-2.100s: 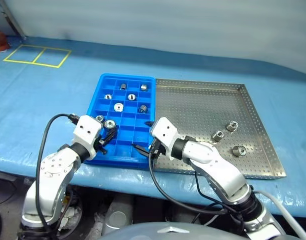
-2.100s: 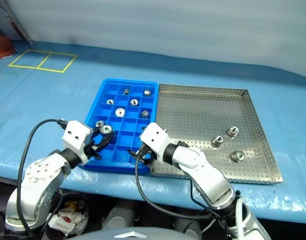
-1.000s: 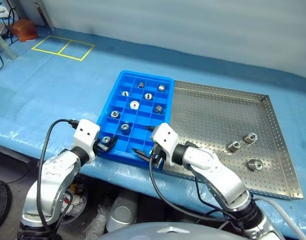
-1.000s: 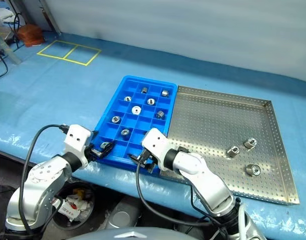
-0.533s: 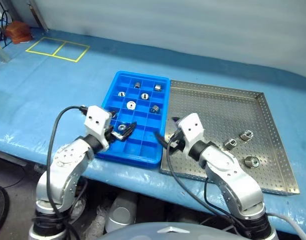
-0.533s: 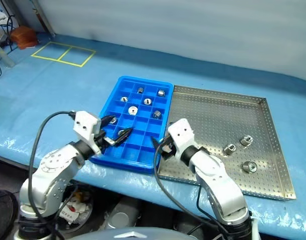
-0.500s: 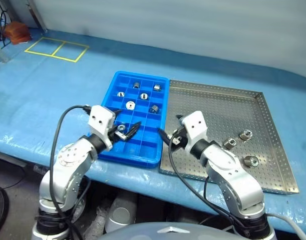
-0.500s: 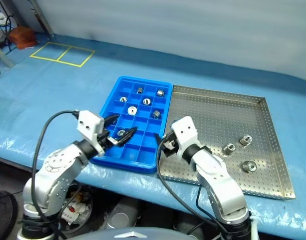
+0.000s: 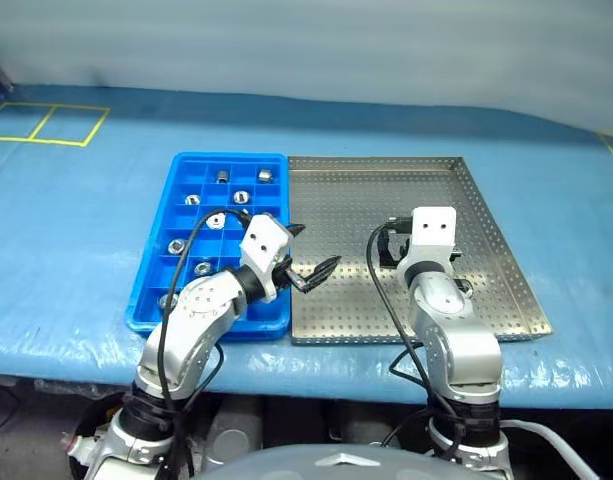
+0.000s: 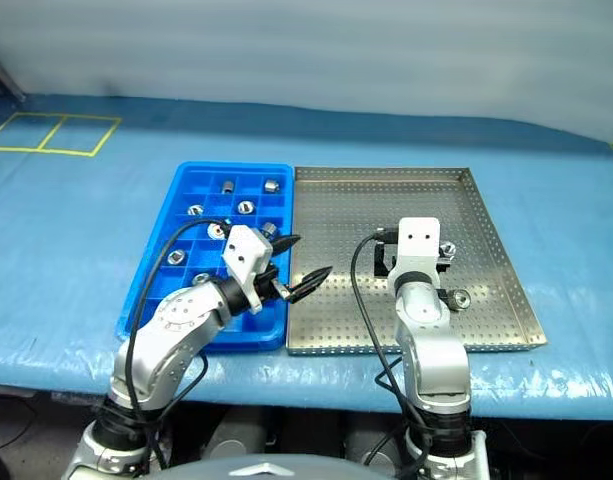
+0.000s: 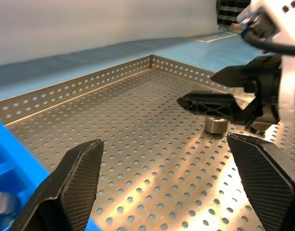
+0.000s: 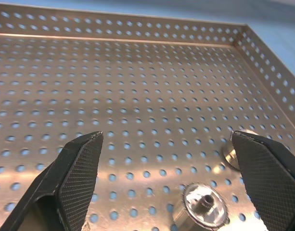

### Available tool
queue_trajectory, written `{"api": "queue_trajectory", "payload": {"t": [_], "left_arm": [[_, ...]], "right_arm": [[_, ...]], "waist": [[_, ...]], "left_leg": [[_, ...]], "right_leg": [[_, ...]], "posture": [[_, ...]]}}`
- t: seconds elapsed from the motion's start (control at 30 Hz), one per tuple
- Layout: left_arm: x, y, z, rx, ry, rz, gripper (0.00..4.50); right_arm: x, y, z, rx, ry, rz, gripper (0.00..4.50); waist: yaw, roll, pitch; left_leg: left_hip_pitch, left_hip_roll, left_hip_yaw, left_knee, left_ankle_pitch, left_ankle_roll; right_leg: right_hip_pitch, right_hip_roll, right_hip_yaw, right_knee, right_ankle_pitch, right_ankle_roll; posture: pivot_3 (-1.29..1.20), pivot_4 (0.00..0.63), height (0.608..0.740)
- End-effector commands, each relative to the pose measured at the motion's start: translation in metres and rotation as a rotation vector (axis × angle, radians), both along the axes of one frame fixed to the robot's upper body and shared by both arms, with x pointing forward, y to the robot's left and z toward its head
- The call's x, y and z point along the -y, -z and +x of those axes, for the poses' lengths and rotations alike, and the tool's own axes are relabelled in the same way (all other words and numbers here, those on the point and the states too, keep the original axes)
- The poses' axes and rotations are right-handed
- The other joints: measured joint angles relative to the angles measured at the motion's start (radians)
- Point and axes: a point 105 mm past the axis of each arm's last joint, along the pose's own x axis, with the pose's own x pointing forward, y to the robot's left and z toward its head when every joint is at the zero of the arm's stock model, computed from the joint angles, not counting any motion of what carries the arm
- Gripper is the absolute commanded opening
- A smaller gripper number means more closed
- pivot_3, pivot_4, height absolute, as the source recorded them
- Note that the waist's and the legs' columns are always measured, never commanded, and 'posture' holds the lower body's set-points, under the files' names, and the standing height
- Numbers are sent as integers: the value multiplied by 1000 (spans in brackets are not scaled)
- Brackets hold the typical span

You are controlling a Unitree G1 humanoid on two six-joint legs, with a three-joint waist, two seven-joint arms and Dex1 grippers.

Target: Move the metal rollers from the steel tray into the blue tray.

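Note:
The steel tray (image 9: 366, 200) lies right of the blue tray (image 9: 226, 157), edge to edge. Several metal rollers (image 9: 215, 221) sit in the blue tray's compartments. On the steel tray's right side, two rollers (image 12: 205, 204) (image 12: 234, 154) lie close together. My right gripper (image 12: 166, 139) hovers open just short of them, pointing away from me. One roller (image 10: 459, 297) shows right of that wrist. My left gripper (image 9: 314, 250) stands open and empty over the steel tray's left part, pointing right. Its wrist view shows a roller (image 11: 216, 124) under the right gripper's fingers (image 11: 210, 102).
Both trays rest on a table under a blue cover (image 9: 76, 230), whose front edge runs just below the trays. Yellow tape squares (image 9: 41, 122) mark the far left. Black cables (image 9: 371, 270) loop from both wrists.
The camera has swung right. Both arms moved right: the left gripper from the blue tray's front to over the steel tray, the right gripper across to the rollers, now pointing forward.

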Motion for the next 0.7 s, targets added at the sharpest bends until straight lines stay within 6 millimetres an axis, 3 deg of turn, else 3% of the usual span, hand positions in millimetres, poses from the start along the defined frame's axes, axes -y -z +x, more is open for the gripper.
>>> {"api": "queue_trajectory", "payload": {"t": [0.03,0.37,0.63,0.7], "left_arm": [[16,-5,-8,32,64,-27,4464],[29,2,-22,23,84,-42,4464],[28,4,-23,13,75,-41,4464],[28,3,-23,13,73,-43,4500]], "right_arm": [[8,-5,7,31,77,13,4500],[16,22,16,-27,168,159,4500],[-2,45,15,-98,86,182,4500],[-4,47,15,-104,83,185,4088]], "waist": [[-9,0,0],[-21,1,0],[-20,2,0],[-18,2,0]], "left_leg": [[0,0,0,0,0,0],[1,0,0,0,1,2],[1,0,0,0,1,2],[1,0,0,0,1,2]], "right_leg": [[0,0,1,0,0,0],[0,0,4,0,2,3],[0,0,4,0,2,3],[0,0,4,0,2,3]], "posture": [[97,150,740],[112,150,740],[146,150,740],[153,150,740]]}}
